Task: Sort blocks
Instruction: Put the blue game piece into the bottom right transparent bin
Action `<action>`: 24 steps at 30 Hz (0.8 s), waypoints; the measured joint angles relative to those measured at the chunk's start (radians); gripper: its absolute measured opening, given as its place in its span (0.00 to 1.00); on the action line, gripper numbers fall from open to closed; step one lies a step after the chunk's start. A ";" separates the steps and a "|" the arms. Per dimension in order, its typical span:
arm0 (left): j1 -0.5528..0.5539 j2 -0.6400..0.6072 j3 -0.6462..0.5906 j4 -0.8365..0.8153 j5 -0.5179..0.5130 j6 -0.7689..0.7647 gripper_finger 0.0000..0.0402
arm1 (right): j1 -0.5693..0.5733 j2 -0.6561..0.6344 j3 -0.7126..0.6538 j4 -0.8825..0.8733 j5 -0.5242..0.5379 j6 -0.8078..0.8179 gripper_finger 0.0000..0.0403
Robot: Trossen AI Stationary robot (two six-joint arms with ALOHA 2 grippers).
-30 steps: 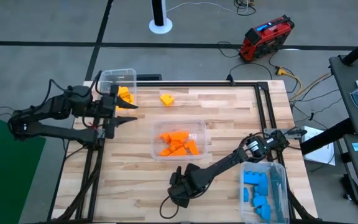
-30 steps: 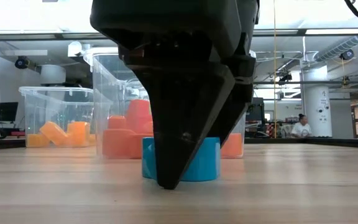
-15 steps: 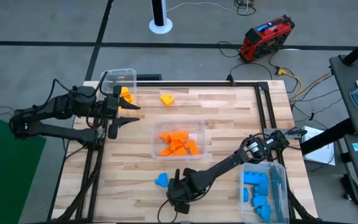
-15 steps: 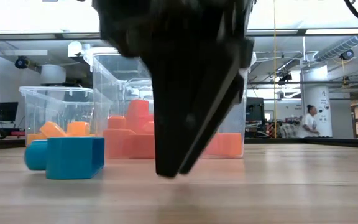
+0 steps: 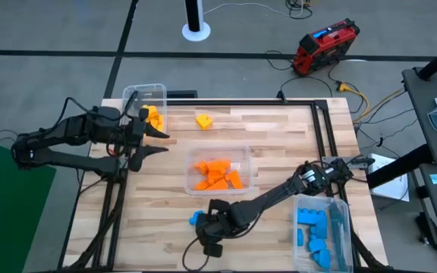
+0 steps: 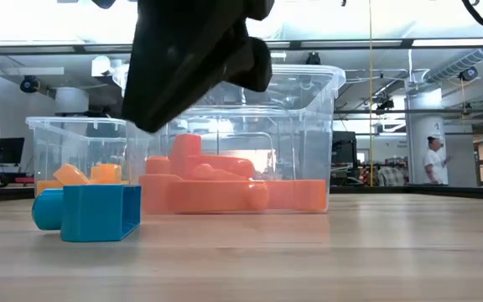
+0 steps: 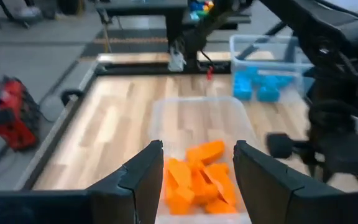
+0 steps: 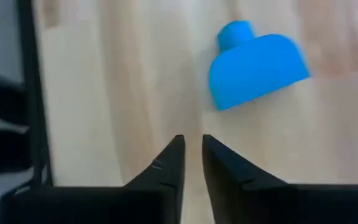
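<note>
Right claw [image 5: 207,244]: fingers nearly closed, nothing held, poised just beside a loose blue rounded plastic block [image 5: 196,219] lying on the wooden tabletop [image 5: 279,144], probably for regrasping. Left claw [image 5: 152,142]: spread wide, empty, near the clear plastic bin of yellow blocks [image 5: 144,98]; one yellow wedge block [image 5: 203,120] is left unsorted.

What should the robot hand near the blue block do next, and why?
Probably open the right gripper and swing it over the blue block. The block lies loose on the table, outside the bin of blue blocks, and the fingers look nearly closed beside it, holding nothing. The left gripper waits by the yellow bin.
</note>
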 joint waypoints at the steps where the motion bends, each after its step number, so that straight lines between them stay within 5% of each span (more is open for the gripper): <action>1: 0.000 -0.001 0.000 -0.015 0.016 -0.011 0.43 | -0.004 0.000 -0.002 0.004 0.016 0.021 0.14; 13: -0.021 -0.027 0.000 -0.086 0.042 -0.048 0.38 | -0.016 0.000 -0.005 0.101 0.056 0.351 0.50; 18: -0.053 -0.032 0.000 -0.128 0.042 -0.116 0.38 | -0.007 0.001 -0.017 0.089 0.081 0.534 0.51; 24: -0.197 -0.014 0.000 -0.131 0.041 -0.225 0.38 | 0.034 0.001 -0.017 0.047 0.084 0.596 0.40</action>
